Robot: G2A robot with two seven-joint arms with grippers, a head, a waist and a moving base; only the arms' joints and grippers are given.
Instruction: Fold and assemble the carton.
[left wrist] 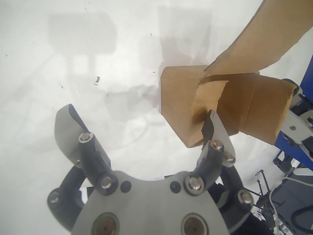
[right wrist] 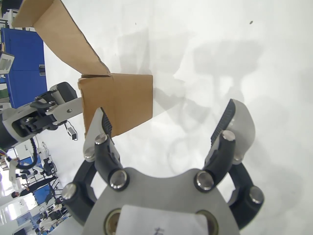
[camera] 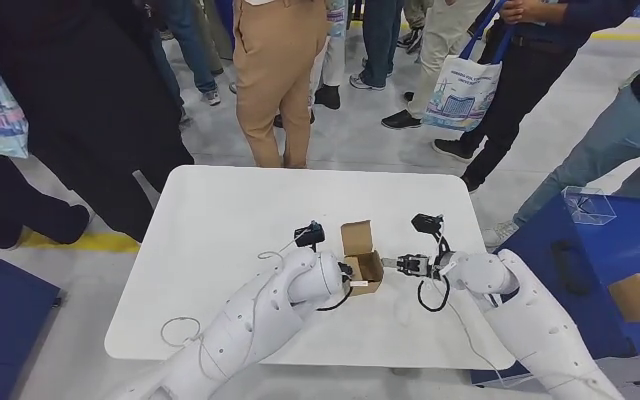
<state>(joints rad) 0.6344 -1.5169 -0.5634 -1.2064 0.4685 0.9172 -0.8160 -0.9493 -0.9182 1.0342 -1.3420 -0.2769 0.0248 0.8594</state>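
One carton (camera: pixel 362 262) is standing near the middle of the bench (camera: pixel 230 230), with its body squared up and one tall flap (camera: pixel 355 237) sticking upward, so the step in hand is prob. closing the top. The 2 hands are flanking it: left hand (left wrist: pixel 139 116) & right hand (right wrist: pixel 166 110) are both spread open, gripping nothing, each w/ one fingertip seemingly touching a side wall. The next move is prob. calling for one hand steadying the body while the other is pushing the flap down.

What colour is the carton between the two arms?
The carton is plain brown cardboard, clearest in the left wrist view.
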